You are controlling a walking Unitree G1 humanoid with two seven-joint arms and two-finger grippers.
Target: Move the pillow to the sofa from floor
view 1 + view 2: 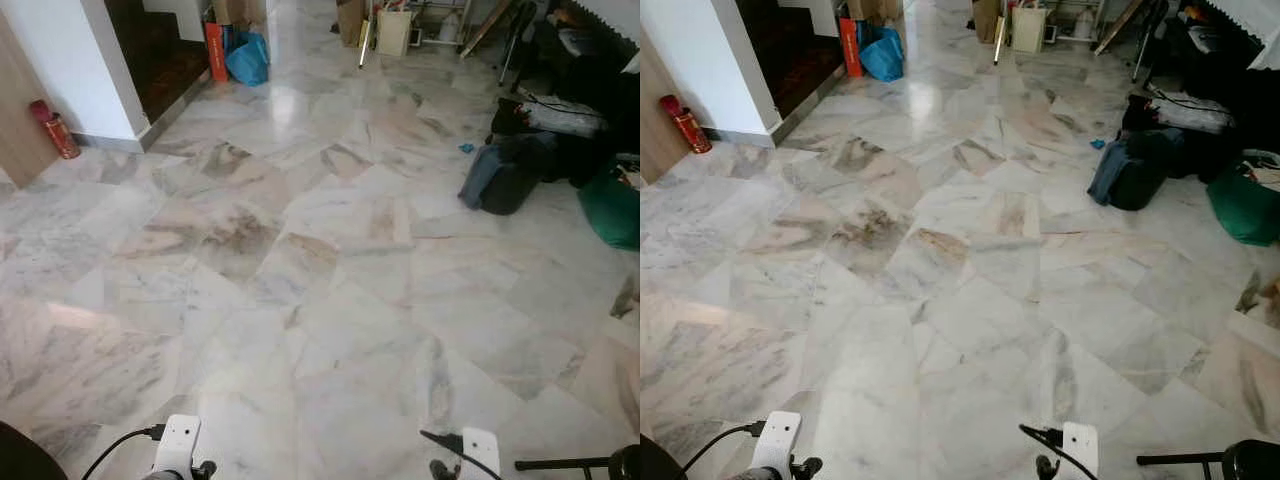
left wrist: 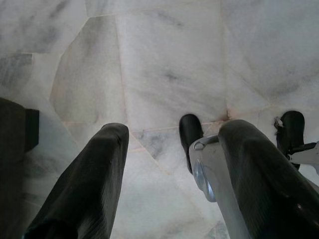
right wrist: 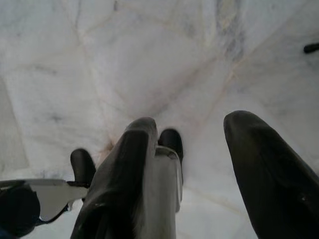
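- Head views: wide marble floor [image 1: 300,300] ran ahead, pale tiles with brown veining.
- Far left, a red fire extinguisher [image 1: 52,128] stood against a wood panel, beside a white wall corner [image 1: 75,60].
- Dark stairs [image 1: 160,55] rose behind that corner; an orange bag [image 1: 216,50] and a blue bag [image 1: 247,60] sat at their foot.
- Far end of the room: a cream bag [image 1: 394,32] and some leaning clutter, too small to sort out.
- Right side: a dark backpack [image 1: 505,175] lay on the floor, a green bag [image 1: 612,208] near it, more dark stuff piled behind.
- The arms' white wrist parts showed at the lower edge, both hanging low.
- Couldn't make out any pillow or sofa among these things.
- Left wrist view: left gripper [image 2: 169,149] pointed down at bare marble, its two black fingers [image 2: 94,179] spread apart, nothing between them. The robot's black feet [image 2: 190,134] stood on the tile below.
- Right wrist view: right gripper [image 3: 194,144] likewise hung over bare tile, fingers [image 3: 264,164] parted, holding nothing.
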